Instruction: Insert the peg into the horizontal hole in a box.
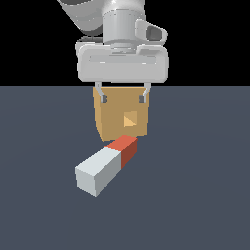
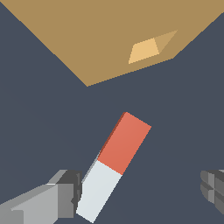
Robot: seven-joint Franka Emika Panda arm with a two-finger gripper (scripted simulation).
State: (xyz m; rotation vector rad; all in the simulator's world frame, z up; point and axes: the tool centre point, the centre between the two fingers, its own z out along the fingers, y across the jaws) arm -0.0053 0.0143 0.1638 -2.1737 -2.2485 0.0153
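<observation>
The peg (image 1: 106,165) is found lying flat on the dark tabletop (image 1: 195,195), free of any grip. Its red-orange end is turned toward the box (image 1: 121,113), and its pale grey-white end is turned away from it. The box is seated on the tabletop just beyond the peg's red end; whether the two touch cannot be told. The hole (image 1: 130,119) is seen right of and below the middle of the box's facing side, lighter inside, and nothing is lodged in it. The end effector (image 1: 123,99) is held above the scene with its fingers (image 1: 104,98) spread wide apart and nothing between them. In the wrist view, the peg (image 2: 113,166) is seen between the two fingertips (image 2: 65,192), with neither touching it.
</observation>
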